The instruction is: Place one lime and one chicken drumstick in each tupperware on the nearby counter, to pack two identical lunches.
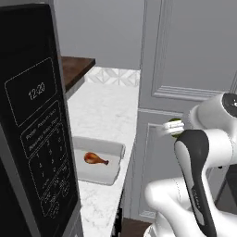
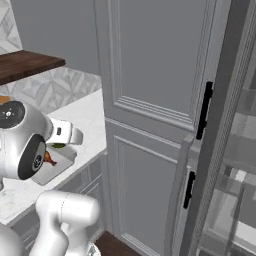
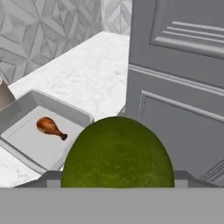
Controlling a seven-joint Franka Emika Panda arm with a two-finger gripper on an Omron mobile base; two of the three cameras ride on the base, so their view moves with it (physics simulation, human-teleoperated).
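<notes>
A green lime [image 3: 117, 153] fills the bottom of the hand view, and my gripper [image 1: 174, 126] is shut on it. The lime [image 1: 175, 125] hangs in the air in front of the tall cabinet, to the right of the counter [image 1: 109, 104] and above its level. One grey tupperware [image 1: 104, 174] lies on the counter near its front edge with a brown chicken drumstick [image 1: 95, 159] inside. In the hand view that tupperware [image 3: 59, 104] and its drumstick [image 3: 50, 127] lie to the left of the lime. From the right base view the lime [image 2: 58, 145] peeks out under the hand, above the tupperware [image 2: 46, 176].
A black microwave [image 1: 34, 125] stands close at the left. A tall grey panelled cabinet [image 1: 185, 69] rises right beside the counter's end. A dark wooden shelf [image 1: 74, 67] hangs on the back wall. A cup [image 3: 3, 94] stands just past the tupperware.
</notes>
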